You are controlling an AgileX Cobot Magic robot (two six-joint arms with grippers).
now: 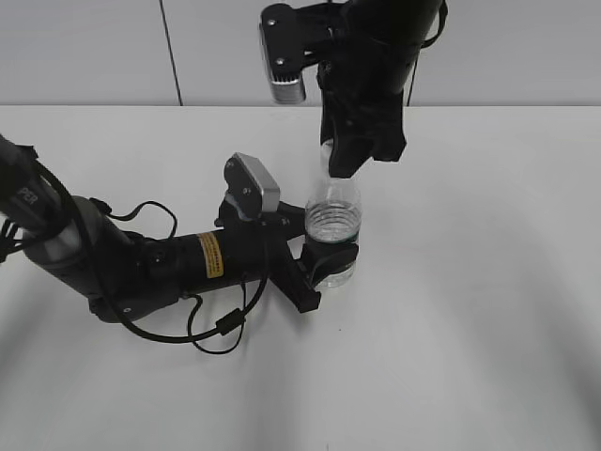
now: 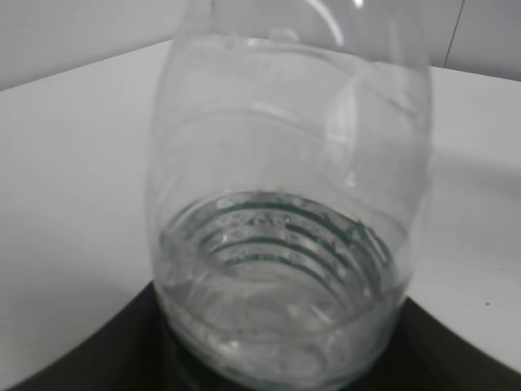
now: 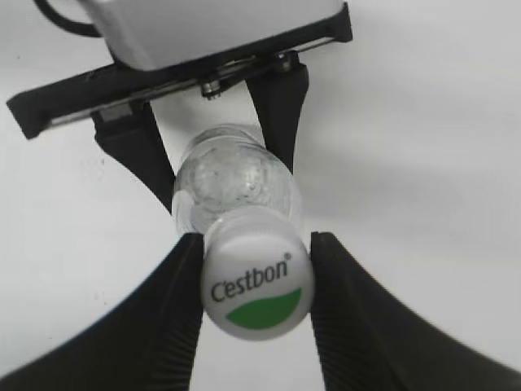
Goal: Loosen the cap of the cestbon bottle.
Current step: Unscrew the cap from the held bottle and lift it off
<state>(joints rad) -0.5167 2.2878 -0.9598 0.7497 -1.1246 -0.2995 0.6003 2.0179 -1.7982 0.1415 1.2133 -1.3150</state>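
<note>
The cestbon bottle (image 1: 333,224) stands upright in the middle of the white table, clear and ribbed, with water in its lower part. My left gripper (image 1: 324,263) is shut on the bottle's lower body; the left wrist view shows the bottle (image 2: 289,212) close up between the dark jaws. My right gripper (image 1: 349,155) comes down from above onto the bottle's top. In the right wrist view the white cap (image 3: 256,281) with the green mark and lettering sits between the two black fingers (image 3: 254,285), which press its sides.
The white table (image 1: 488,310) spreads all around the bottle. The left arm and its cables (image 1: 150,268) lie low across the table's left side. A pale wall (image 1: 84,47) runs behind the table's far edge.
</note>
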